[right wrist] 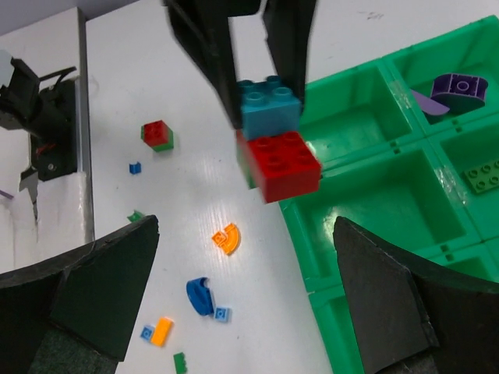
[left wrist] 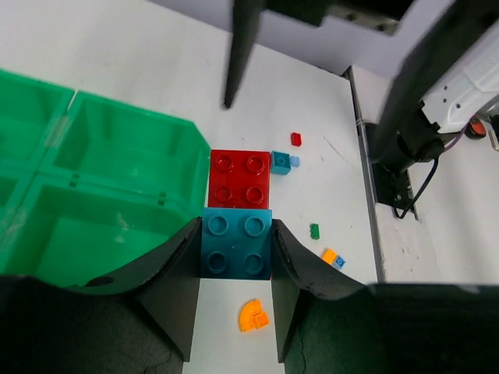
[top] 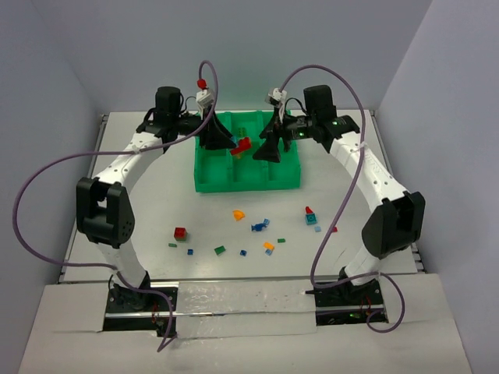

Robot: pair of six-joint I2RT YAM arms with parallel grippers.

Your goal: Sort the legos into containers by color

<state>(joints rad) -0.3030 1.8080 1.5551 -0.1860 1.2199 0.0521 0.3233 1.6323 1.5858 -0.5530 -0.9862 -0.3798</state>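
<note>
**1. Tray** [top: 245, 185]: bright green glossy plastic, 6 rectangular compartments in 2 rows of 3. The right wrist view shows contents: a purple curved piece [right wrist: 454, 86] in 1 compartment and a studded green plate [right wrist: 487, 176] in the compartment beside it. The top view also shows the green plate.

**2. Stack:** teal brick [left wrist: 236, 243] clipped to a red brick [left wrist: 239, 178], both square, shiny, with 4 studs. The left fingers [left wrist: 175, 280] are clamped on the teal brick's 2 sides, with the stack raised over the tray. The left wrist view shows the grip. The top view gives a red spot and a bit of teal.

**3. Right fingers** [right wrist: 109, 273]: spread wide, holding nothing, above the tray's rim.

**4. Loose legos** on the white bench [top: 156, 210], in front of the tray: an orange quarter-ring [right wrist: 227, 238], a blue curved piece [right wrist: 200, 296], a red-on-green block [right wrist: 157, 134] and small flat plates.
</note>
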